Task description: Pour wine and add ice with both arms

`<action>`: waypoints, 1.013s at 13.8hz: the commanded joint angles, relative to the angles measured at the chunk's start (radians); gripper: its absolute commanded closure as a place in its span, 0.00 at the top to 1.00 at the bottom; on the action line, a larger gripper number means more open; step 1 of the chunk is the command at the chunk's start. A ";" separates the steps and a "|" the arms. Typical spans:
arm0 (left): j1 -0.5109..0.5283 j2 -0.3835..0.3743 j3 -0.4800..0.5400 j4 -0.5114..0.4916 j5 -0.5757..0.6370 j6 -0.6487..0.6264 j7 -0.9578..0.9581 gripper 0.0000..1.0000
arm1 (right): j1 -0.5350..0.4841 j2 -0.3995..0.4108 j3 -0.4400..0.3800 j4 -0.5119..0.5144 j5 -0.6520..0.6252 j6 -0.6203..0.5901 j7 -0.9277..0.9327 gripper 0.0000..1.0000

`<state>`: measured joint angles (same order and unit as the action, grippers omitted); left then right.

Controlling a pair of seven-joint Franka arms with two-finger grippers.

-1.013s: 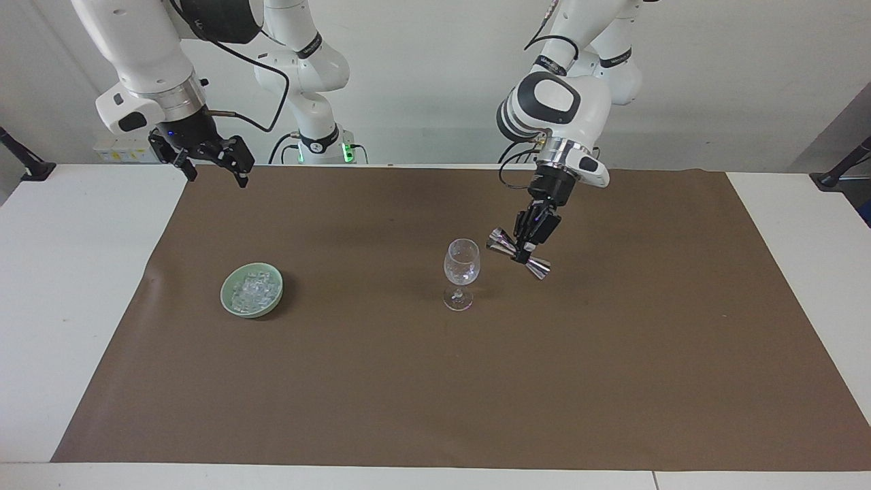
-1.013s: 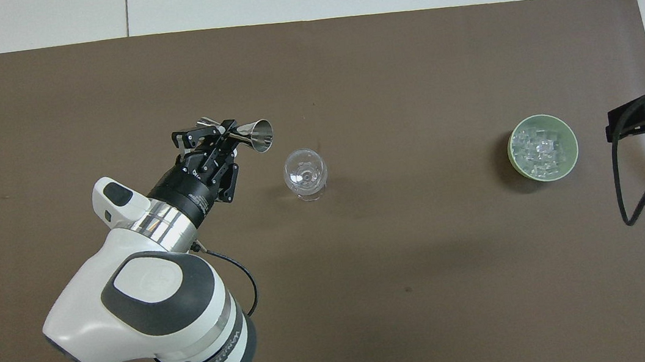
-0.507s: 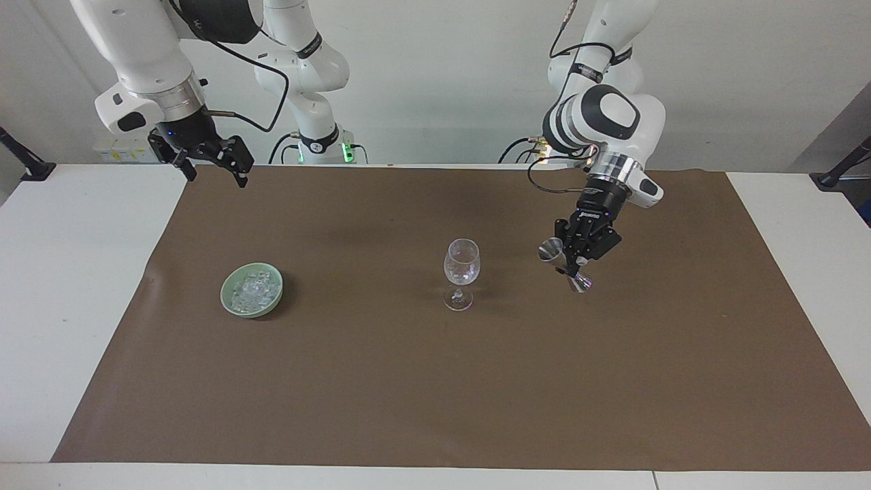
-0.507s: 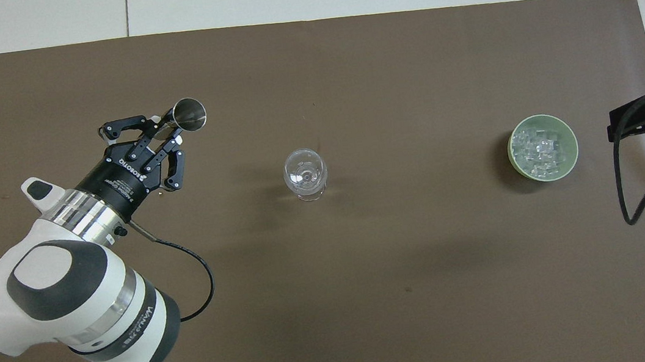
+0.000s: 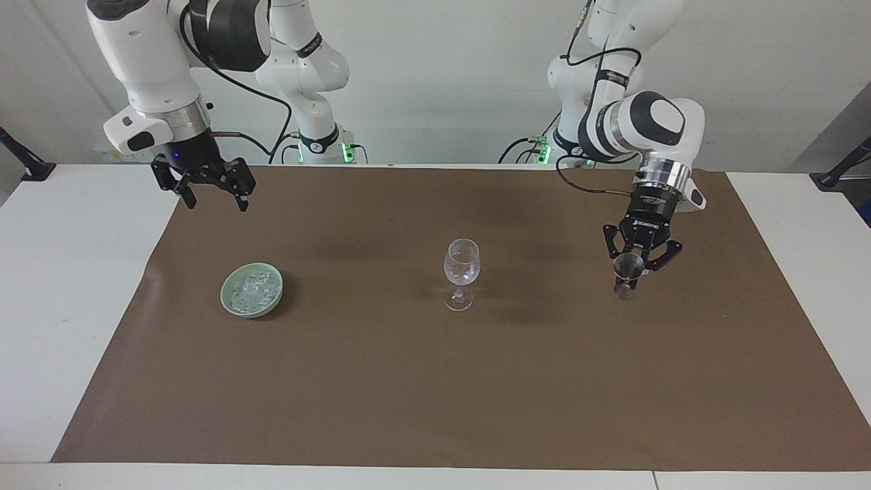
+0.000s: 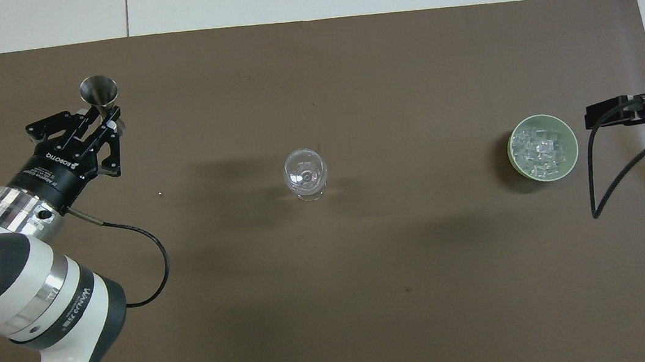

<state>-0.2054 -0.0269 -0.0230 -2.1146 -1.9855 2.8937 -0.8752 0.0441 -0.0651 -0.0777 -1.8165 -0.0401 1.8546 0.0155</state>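
Observation:
A clear stemmed glass (image 5: 462,272) (image 6: 305,174) stands upright mid-mat; I cannot tell whether it holds wine. My left gripper (image 5: 629,262) (image 6: 99,113) is shut on the waist of a steel jigger (image 5: 627,278) (image 6: 98,91). It holds the jigger upright, high over the mat toward the left arm's end, well apart from the glass. The ice (image 5: 253,288) (image 6: 542,148) fills a pale green bowl (image 5: 228,303) (image 6: 514,163) toward the right arm's end. My right gripper (image 5: 216,197) hangs open and empty above the mat's edge beside the bowl.
A brown mat (image 5: 435,395) (image 6: 374,297) covers most of the white table (image 5: 75,272). Both arm bases stand at the robots' edge. A black cable (image 6: 600,190) loops from the right wrist close to the bowl.
The left gripper carried the jigger away from the glass toward the left arm's end and turned it from tilted to upright. The right gripper turned slightly and dropped a little.

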 commanded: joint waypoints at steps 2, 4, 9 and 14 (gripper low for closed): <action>0.084 -0.015 -0.006 -0.015 -0.013 -0.088 -0.119 0.00 | -0.015 -0.012 0.004 -0.095 0.025 0.102 -0.040 1.00; 0.135 0.005 -0.005 -0.015 -0.013 -0.163 -0.143 0.00 | -0.015 -0.013 0.004 -0.183 0.025 0.216 -0.060 1.00; 0.228 0.036 -0.003 -0.027 -0.010 -0.292 -0.139 0.00 | -0.038 0.056 0.003 -0.276 0.025 0.340 -0.176 1.00; 0.313 0.104 -0.003 -0.035 0.010 -0.412 -0.124 0.00 | -0.064 0.134 0.003 -0.357 0.023 0.526 -0.255 1.00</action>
<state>0.0765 0.0565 -0.0192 -2.1369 -1.9830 2.5395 -1.0055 -0.0035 0.0371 -0.0806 -2.1500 -0.0401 2.3265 -0.1920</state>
